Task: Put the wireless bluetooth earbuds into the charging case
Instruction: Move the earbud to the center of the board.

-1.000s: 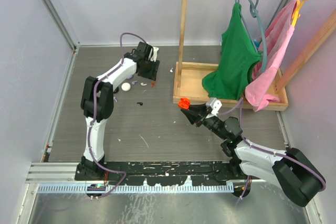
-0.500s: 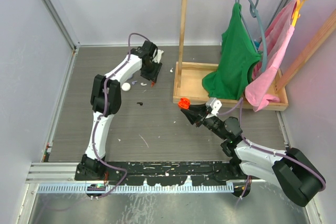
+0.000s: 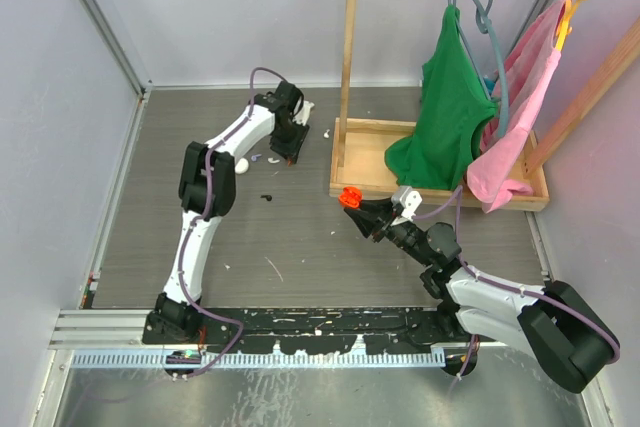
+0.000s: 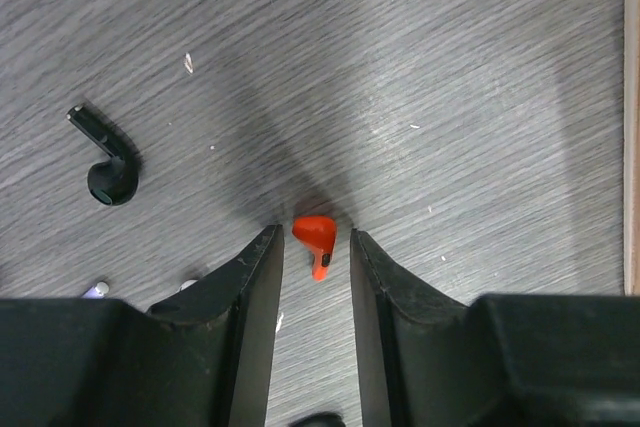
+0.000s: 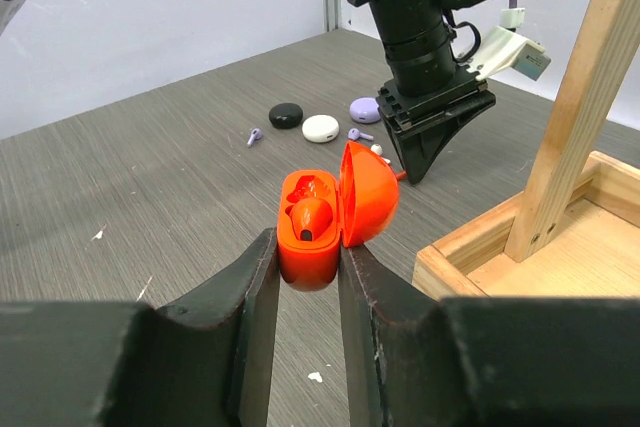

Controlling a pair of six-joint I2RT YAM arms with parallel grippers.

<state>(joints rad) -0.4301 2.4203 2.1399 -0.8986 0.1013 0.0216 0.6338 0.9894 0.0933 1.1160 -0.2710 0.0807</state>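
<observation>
One open red case; three round discs; two red buds; two lilac buds; one black bud.

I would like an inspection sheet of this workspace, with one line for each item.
Surface: grey wood-grain table, white specks.
Job's things: red case open, seated bud inside; loose red bud, black bud and lilac bud lie on the table.
Clutter: black disc, white disc, lilac disc.
Tools: left tool open astride the loose red bud; right tool shut on the red case.
Cables: purple cable along the left arm.
Surroundings: wooden rack, green garment, pink garment.
</observation>
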